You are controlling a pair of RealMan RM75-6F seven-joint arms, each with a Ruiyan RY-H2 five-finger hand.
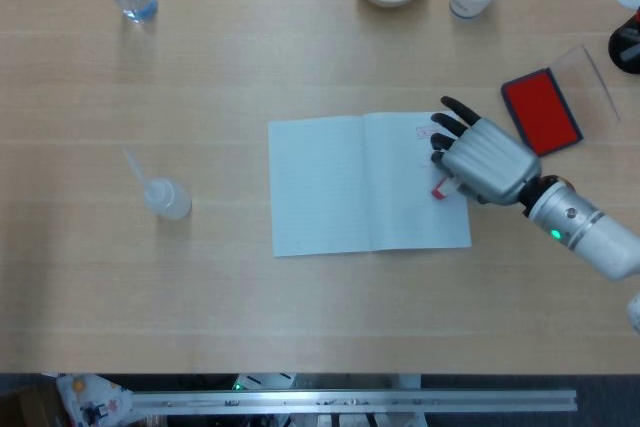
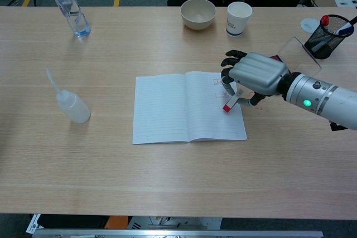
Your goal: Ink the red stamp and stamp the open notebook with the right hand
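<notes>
The open notebook (image 1: 369, 183) is laid flat near the middle of the table (image 1: 300, 307), and the right hand (image 1: 483, 160) is parked over the right-hand page, close to that page's outer edge. The red stamp (image 2: 230, 104) is grasped by that hand, pinched in the fingers (image 2: 233, 55), with its lower end tilted down onto the paper in the chest view; whether it's actually pressed flat can't really be told. In the head view only a small red bit of the stamp (image 1: 440, 190) is seen poking out below the hand. A couple of faint red marks (image 2: 219, 81) are already printed higher up on the same page, just beside the fingertips. The red ink pad (image 1: 541, 111) is left open toward the table's right edge, well apart from the notebook, with its clear lid (image 1: 588, 80) tipped back behind it. Along the far edge, a beige bowl (image 2: 198, 13) and a white paper cup (image 2: 239, 18) are set next to each other, and a water bottle (image 2: 70, 8) is stood up near the far left corner. A squeeze bottle (image 2: 71, 104) with a long nozzle is standing upright on the left side of the table, well clear of the notebook. A black mesh pen holder (image 2: 326, 35) is tucked near the far right corner. The left hand isn't caught in either view.
</notes>
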